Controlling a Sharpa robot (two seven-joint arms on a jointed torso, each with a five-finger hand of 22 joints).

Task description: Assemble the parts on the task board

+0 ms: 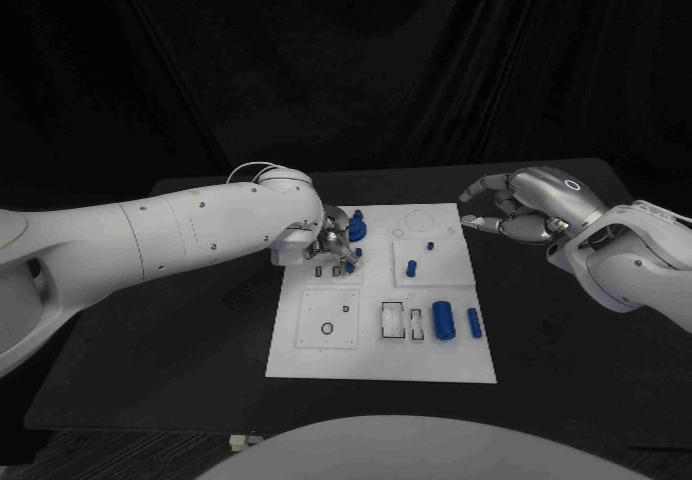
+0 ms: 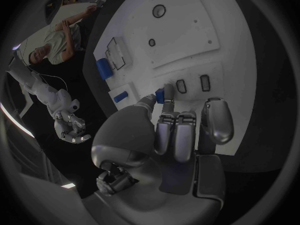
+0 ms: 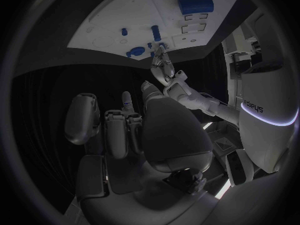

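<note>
The white task board (image 1: 378, 350) lies mid-table. My left hand (image 1: 332, 240) hovers over its far left part and is closing thumb and fingertips on a small blue part (image 2: 160, 95), just above two small dark slots (image 2: 181, 86). A round blue part (image 1: 359, 229) sits beside that hand. A blue peg (image 1: 411, 268) and a tiny blue piece (image 1: 433, 243) stand on the far right panel. A thick blue cylinder (image 1: 444, 320) and a thinner one (image 1: 473, 322) lie at the near right. My right hand (image 1: 508, 208) hangs off the board's far right corner, fingers loosely bent, holding nothing.
The black table (image 1: 159, 350) surrounds the board, with bare room on both sides. Two rectangular recesses (image 1: 392, 319) and a square panel with a small ring (image 1: 329, 320) lie on the board's near half. A large circle outline (image 1: 428, 219) marks its far right corner.
</note>
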